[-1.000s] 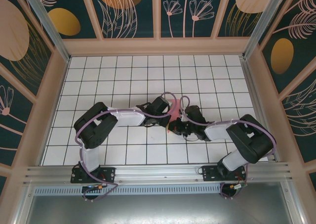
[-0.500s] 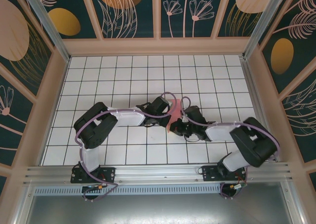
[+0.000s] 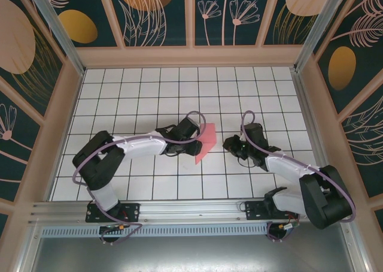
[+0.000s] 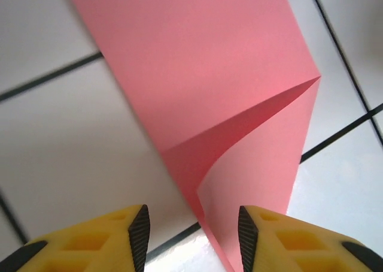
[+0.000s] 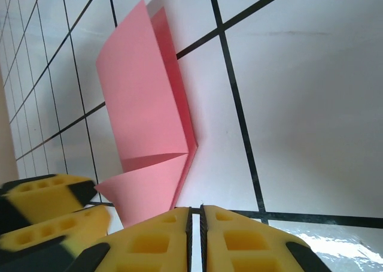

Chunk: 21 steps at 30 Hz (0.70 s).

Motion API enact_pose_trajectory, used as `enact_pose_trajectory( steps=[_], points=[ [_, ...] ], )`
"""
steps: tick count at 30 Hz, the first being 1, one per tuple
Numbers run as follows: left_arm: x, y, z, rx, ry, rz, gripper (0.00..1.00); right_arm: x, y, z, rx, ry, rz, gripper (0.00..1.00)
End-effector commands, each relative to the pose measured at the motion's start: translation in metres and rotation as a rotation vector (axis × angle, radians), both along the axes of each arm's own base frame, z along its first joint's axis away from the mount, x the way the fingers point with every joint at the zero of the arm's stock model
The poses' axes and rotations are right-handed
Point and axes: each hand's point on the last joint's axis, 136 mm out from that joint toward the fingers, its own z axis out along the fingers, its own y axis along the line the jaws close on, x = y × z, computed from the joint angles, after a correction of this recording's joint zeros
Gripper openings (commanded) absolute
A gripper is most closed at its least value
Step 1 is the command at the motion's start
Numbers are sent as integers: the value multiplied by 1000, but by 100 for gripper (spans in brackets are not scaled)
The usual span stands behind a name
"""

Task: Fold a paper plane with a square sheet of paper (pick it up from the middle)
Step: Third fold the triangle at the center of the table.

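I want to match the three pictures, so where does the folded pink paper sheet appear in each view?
Top external: the folded pink paper sheet, near the picture's centre.
Left wrist: upper middle, reaching down to the left gripper.
Right wrist: left of centre, above the right gripper.
Shared landmark: black grid lines.

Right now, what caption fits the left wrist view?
Left gripper, open, hovers at the narrow end of the creased pink paper, one flap raised off the gridded table.

Pink-red sheet of paper [image 3: 206, 141], folded to a point, upper flap curling up
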Motion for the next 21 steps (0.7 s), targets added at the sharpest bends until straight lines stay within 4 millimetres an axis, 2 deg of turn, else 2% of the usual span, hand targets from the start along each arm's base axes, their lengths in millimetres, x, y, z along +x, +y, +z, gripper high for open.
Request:
enact_pose_trajectory(
  steps=[1,4,8,10,13,14,15,19,21],
  points=[
    [10,17,33,9,-74,91,45,-3,0,-1,1,-8,20,15],
    [9,6,52,-78,-82,76,29,-1,6,2,42,-18,31,15],
    [-10,-34,58,-254,30,-48,13,1,16,3,88,-18,58,19],
    [-9,-39,51,-265,51,-49,11,3,18,4,102,-22,65,21],
    [2,-32,31,-194,43,14,9,5,23,4,123,-22,81,26],
    [7,-29,31,-181,27,39,9,6,25,5,127,-21,88,27],
    [11,-26,17,-146,30,68,9,6,26,3,129,-12,92,28],
    [23,-32,-1,-111,18,80,8,7,30,-2,136,13,105,29],
    [20,-38,-11,-106,54,55,8,7,31,-5,137,24,103,30]
  ],
)
